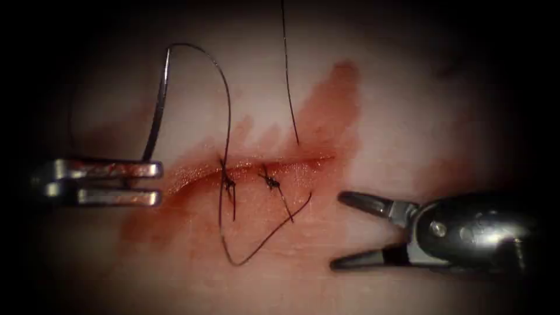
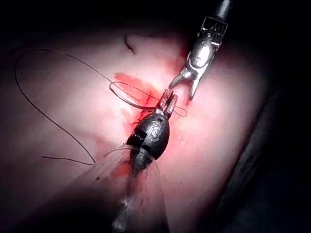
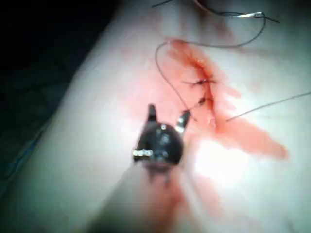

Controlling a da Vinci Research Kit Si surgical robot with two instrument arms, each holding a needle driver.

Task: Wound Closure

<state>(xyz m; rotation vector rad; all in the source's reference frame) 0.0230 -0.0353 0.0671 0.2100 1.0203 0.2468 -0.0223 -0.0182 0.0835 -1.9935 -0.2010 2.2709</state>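
Note:
The tissue (image 1: 396, 116) has a cut (image 1: 291, 162) running across it, with two knotted stitches (image 1: 271, 184) on it. At the cut's left end my left tool (image 1: 158, 183) is shut on the curved needle (image 1: 158, 105) near its lower end. The needle stands up out of the tool's jaws. From its upper end the thread (image 1: 226, 111) arcs right and down to the left stitch (image 1: 227, 182), then loops below the cut (image 1: 239, 262). My right tool (image 1: 341, 230) is open and holds nothing, below the cut's right end. The left wrist view has both tools, left (image 2: 167, 101) and right (image 2: 187, 87).
Red fluid (image 1: 326, 111) stains the tissue around the cut and up to the right. A loose strand of thread (image 1: 289, 93) hangs from above, ending just over the cut. The right wrist view has the open jaws (image 3: 168, 114) beside the stitches (image 3: 203, 82).

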